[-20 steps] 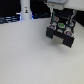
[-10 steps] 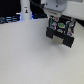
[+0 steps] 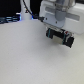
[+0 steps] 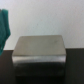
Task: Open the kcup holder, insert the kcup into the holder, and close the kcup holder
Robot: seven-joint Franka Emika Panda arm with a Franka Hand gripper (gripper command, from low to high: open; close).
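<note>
From my wrist camera the kcup holder (image 4: 40,54) shows as a blurred, boxy block on a dark surface beneath a pale backdrop. A green shape (image 4: 5,27) sits at the frame edge just beside it; I cannot identify it. In the exterior view my gripper (image 3: 60,36) hangs over the white table (image 3: 30,60); whether its fingers are apart, I cannot tell.

Probably a lab: bare white table (image 3: 25,60), cables (image 3: 25,9).
</note>
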